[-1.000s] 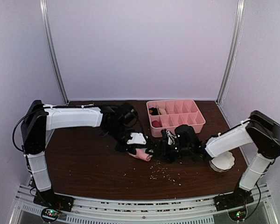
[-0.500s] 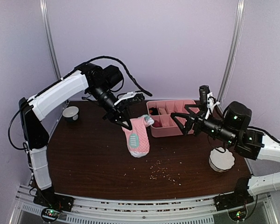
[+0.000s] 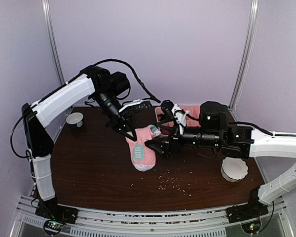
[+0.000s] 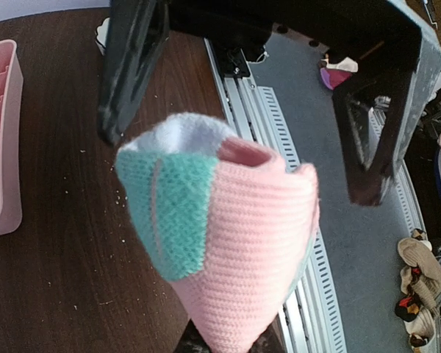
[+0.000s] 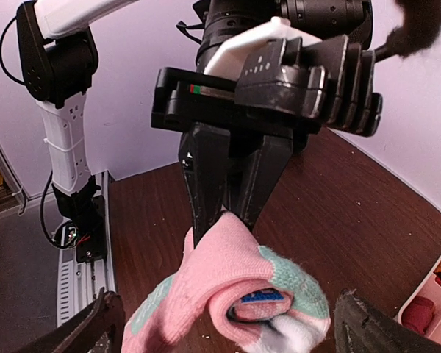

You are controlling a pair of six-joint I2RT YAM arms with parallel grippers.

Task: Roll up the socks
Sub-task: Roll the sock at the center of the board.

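Currently the pink sock (image 3: 143,149) is held aloft just in front of the pink tray (image 3: 193,109), at that tray's left end. It is pinched at its upper edge by the left gripper (image 3: 132,132), whose jaws are closed tight on the fabric. The sock's open end is flanked by the right gripper (image 3: 155,146), which is spread wide and holds nothing; whether its fingers (image 4: 128,73) touch the knit cannot be told. The left arm is raised and arched over from the tray's left, gripper pointed down. The right arm is stretched level across the tray's front.
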